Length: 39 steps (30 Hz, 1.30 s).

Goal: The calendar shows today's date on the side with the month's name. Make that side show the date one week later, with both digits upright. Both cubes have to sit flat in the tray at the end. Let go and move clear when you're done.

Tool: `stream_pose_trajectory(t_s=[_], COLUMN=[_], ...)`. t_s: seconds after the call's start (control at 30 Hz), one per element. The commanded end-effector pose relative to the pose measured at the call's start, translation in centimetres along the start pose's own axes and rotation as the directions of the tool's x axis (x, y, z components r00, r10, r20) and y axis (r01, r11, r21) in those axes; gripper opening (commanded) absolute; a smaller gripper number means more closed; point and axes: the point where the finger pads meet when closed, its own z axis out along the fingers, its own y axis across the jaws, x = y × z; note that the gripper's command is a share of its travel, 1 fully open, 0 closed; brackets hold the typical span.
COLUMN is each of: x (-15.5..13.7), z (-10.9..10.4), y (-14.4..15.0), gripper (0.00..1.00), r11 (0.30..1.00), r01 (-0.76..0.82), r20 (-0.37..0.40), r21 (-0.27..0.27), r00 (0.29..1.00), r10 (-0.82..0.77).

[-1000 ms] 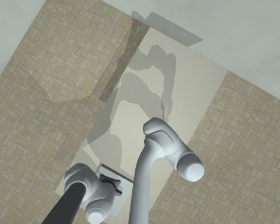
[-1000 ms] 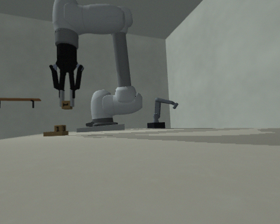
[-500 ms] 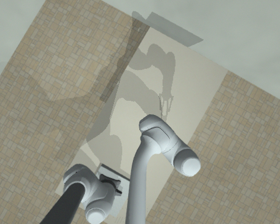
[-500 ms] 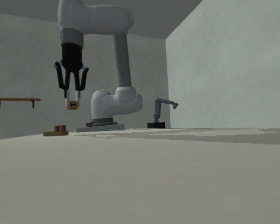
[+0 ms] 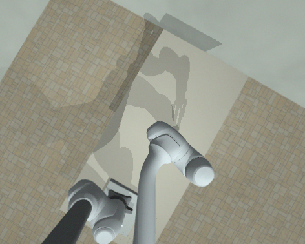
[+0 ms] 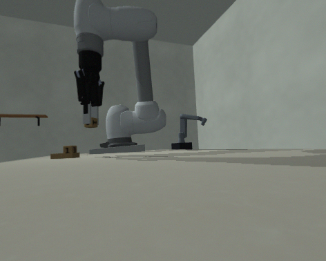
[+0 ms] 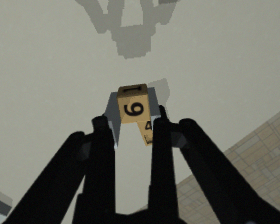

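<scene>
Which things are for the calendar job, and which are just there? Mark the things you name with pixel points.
For the job:
- wooden cube with black numbers [image 6: 93,122] [image 7: 134,106], in the black gripper [image 6: 90,104] [image 7: 134,101]
- second wooden cube [image 6: 70,149] [image 7: 146,131]
- shallow wooden tray [image 6: 65,155]

Just there:
- brown wall shelf [image 6: 18,116]
- small grey arm [image 6: 183,126]

A long, pale cream rectangular tabletop [image 5: 216,74] [image 6: 182,207] [image 7: 46,65] carries a low, light-brown wooden tray [image 6: 61,156]. In the tray sits a small tan wooden cube [image 6: 70,149] [image 7: 145,131] with black markings. The arm's flat grey base plate [image 5: 132,192] [image 6: 141,148] lies well apart from the tray.
</scene>
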Motion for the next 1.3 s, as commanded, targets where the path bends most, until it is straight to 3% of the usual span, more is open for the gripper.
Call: stream_pose_trajectory(t_s=[0.0,0.27,0.97,1.27], x=[0.6,1.5,1.5,1.5], z=[0.0,0.1,0.2,2.7], y=[-0.2,-0.4,-0.4,-0.5], gripper=[0.25,0.25,0.25,0.25], r11=[0.986,0.925,0.92,0.92], r01=[0.168,0.381,0.391,0.391], r20=[-0.008,-0.008,-0.008,-0.009], r21=[0.003,0.001,0.001,0.001], r00=[0.986,0.925,0.92,0.92], r10=[-0.168,-0.381,-0.391,-0.391])
